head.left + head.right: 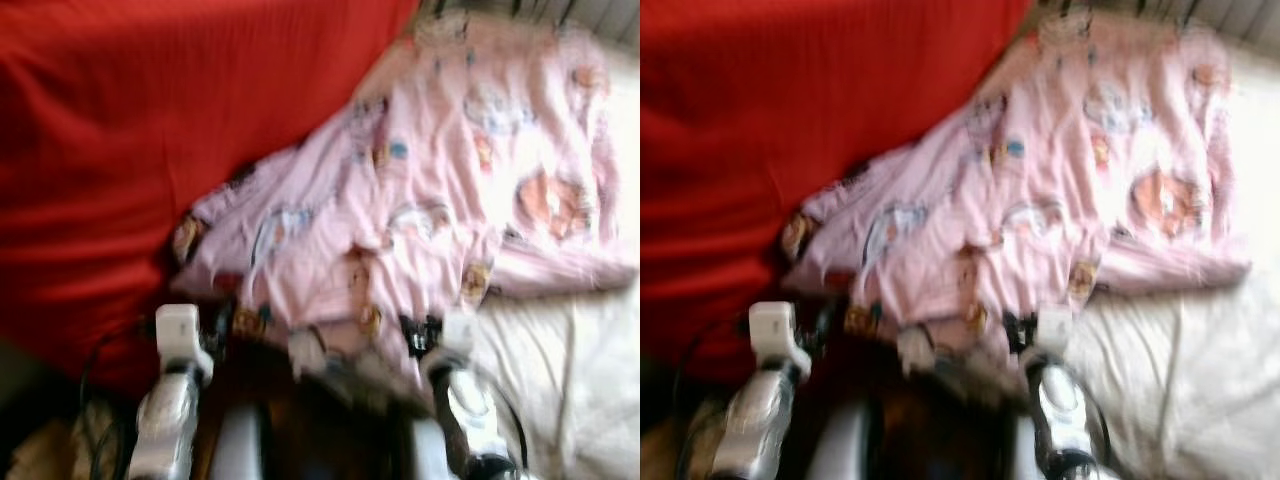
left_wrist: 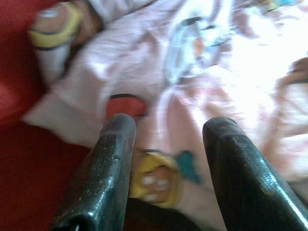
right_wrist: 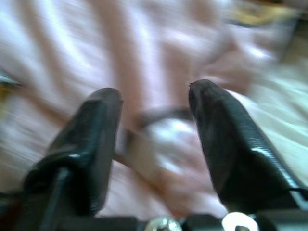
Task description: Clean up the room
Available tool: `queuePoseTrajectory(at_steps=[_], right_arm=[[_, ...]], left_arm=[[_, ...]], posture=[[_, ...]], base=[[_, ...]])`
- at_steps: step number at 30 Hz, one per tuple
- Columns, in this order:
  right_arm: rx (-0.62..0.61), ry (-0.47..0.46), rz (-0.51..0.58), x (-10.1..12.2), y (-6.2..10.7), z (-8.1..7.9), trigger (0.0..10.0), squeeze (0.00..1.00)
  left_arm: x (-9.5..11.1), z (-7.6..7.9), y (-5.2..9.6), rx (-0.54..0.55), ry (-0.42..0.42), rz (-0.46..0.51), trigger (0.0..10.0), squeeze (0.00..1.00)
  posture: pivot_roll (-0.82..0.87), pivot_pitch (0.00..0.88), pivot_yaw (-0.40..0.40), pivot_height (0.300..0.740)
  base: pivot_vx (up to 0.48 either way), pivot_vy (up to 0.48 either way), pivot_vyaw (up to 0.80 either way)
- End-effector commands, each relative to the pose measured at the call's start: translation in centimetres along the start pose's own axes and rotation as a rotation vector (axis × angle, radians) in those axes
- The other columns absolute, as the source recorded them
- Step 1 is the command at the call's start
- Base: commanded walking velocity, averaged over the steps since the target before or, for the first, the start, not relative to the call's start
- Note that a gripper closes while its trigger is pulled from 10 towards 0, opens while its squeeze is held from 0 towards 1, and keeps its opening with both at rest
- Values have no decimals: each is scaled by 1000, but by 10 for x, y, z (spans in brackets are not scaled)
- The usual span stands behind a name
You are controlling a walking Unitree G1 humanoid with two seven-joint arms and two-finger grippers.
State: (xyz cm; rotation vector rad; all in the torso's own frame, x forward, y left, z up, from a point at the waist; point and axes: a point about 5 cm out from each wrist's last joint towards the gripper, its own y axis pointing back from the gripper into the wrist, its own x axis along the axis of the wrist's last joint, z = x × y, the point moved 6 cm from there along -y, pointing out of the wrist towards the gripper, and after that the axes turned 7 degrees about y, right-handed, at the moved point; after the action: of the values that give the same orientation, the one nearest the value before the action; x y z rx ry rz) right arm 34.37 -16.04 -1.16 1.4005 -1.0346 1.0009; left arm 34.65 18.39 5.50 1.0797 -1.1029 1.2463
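Both claws gaping, holding nothing: left claw (image 2: 166,144) over near edge of pink blanket (image 1: 430,190), right claw (image 3: 154,110) over its corner by white sheet (image 1: 560,380); red cover (image 1: 130,130) alongside

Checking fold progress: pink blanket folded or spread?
Spread, rumpled: the pink blanket lies loosely beside the red cover, with wrinkles and no neat fold.

No legible text, label, brand, number or sign was found; the pink blanket (image 1: 440,190) bore cartoon prints only, too blurred to read; the red cover (image 1: 130,130) carried no readable marking.
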Motion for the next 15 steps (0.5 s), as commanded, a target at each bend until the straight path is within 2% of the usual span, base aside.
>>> queuePoseTrajectory(at_steps=[1, 3, 7, 15], right_arm=[[-38, -26, -46, -11, 3, 3, 10000, 1000], [-72, -46, -54, -13, 4, 9, 10000, 1000], [-63, -62, -58, -14, 4, 9, 10000, 1000], [-43, -17, -127, -25, 6, 9, 10000, 1000]], left_arm=[[-11, -10, 9, 26, -10, -43, 10000, 0], [-12, -10, 9, 27, -11, -44, 10000, 0], [-11, -11, 9, 27, -13, -45, 10000, 0], [-11, -10, 8, 28, -12, -46, 10000, 0]], posture=[[54, 163, -43, 586], [56, 163, -42, 586], [54, 167, -43, 586], [56, 176, -43, 586]], base=[[0, 0, 0], [0, 0, 0], [0, 0, 0], [0, 0, 0]])
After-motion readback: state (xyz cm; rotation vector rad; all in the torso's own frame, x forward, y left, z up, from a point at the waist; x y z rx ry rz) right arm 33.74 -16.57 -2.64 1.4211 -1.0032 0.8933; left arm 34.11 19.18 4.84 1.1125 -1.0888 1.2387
